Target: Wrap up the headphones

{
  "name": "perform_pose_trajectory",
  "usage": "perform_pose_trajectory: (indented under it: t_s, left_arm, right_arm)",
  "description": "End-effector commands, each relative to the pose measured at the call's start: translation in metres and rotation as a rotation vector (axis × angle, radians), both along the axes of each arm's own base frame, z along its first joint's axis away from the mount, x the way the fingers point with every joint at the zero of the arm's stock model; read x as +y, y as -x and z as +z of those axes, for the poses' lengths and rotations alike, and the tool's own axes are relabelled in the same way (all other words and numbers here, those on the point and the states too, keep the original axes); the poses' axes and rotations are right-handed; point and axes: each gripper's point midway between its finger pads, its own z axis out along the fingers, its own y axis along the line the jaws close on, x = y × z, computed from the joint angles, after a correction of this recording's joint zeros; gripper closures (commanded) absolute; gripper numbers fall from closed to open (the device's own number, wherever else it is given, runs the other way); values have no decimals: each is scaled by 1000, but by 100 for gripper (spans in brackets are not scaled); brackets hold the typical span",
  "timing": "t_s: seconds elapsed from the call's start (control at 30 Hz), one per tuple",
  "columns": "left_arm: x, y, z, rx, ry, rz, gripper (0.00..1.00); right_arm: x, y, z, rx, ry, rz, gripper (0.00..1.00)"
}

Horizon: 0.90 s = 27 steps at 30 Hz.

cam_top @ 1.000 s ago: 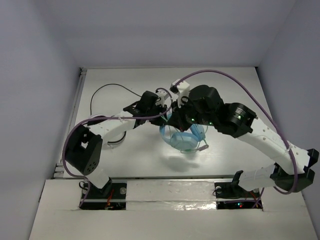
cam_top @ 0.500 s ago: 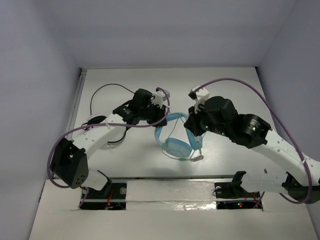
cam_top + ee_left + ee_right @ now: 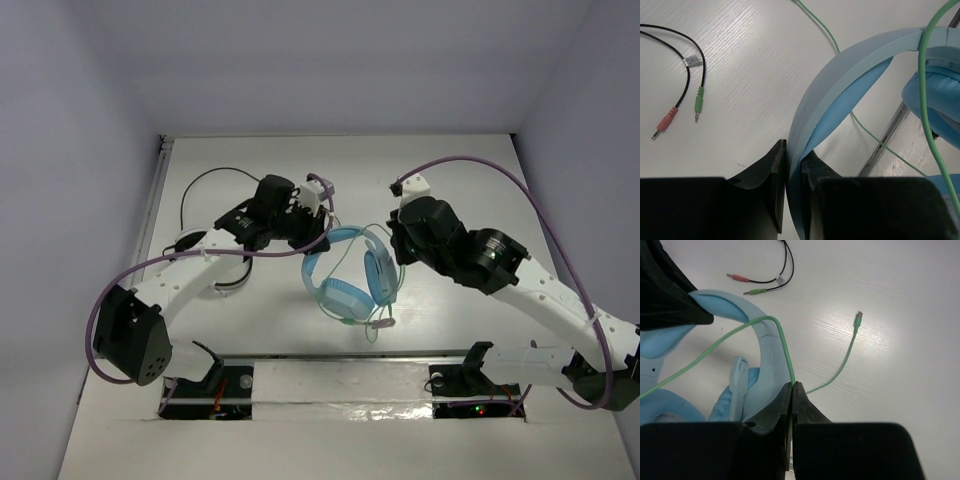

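Light blue headphones (image 3: 347,297), centre frame on the white worktop (image 3: 460,175). The left gripper (image 3: 794,152), at lower centre of its wrist view, is clamped tight on the band's edge. The right gripper (image 3: 791,388) is pinched together on the thin green cable (image 3: 782,335), which arcs across the band.

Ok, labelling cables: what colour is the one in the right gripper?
Pale green cable, pinched by the right gripper; clearest in the right wrist view.
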Motion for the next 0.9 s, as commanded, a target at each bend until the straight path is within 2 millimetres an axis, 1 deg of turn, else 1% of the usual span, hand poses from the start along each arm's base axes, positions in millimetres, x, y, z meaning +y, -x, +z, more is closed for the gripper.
perform_pose_trajectory:
  t_s: [0.0,0.07,0.1,0.13,0.23,0.27,0.3,0.33,0.37,0.43,0.5,0.53,0.63,0.7,0.73,0.77,0.83,0.87]
  left_arm:
    - [-6,-4,55,-77,166,-25,100]
    - [-2,-11,62,-80,185,5,100]
    - [-2,-15,66,-90,187,15,100]
    - [-2,-17,66,-93,179,21,100]
    - [5,-32,63,-118,123,86,100]
    - [9,-37,62,-133,100,111,100]
    - [10,-39,66,-143,88,116,100]
    - [10,-40,66,-144,82,114,100]
    - [14,-45,67,-158,63,137,100]
    - [21,-51,68,-186,36,177,100]
    - [21,-50,71,-193,38,170,100]
    - [16,-43,71,-181,58,125,100]
    - [17,-43,67,-180,42,123,100]
    - [9,-34,73,-159,97,52,100]
    - [6,-30,76,-157,115,28,100]
    - [5,-27,80,-157,130,17,100]
    - [13,-36,86,-171,128,58,100]
    - [15,-41,86,-179,115,82,100]
  right_arm:
    - [-1,-2,7,-21,-37,-12,100]
    - [5,5,17,-20,-104,18,100]
    - [5,7,19,-20,-118,20,100]
    - [2,10,22,-21,-122,20,100]
    - [-3,16,16,12,-99,20,100]
    - [-2,18,14,24,-95,36,100]
    - [-1,17,12,28,-89,38,100]
    - [-2,14,10,17,-82,27,100]
    - [-5,8,4,13,-44,-11,100]
    - [-8,7,-5,44,0,-30,100]
    - [-3,8,-4,52,-14,-9,100]
    - [-3,6,-2,35,-16,-12,99]
    - [-17,1,-4,27,38,-78,98]
    - [-23,-3,-3,2,55,-111,98]
    - [-24,-5,-2,-12,50,-120,96]
    - [-31,-9,0,-38,62,-160,95]
    - [-36,-10,-3,-49,71,-187,91]
    - [-38,-13,2,-77,59,-208,89]
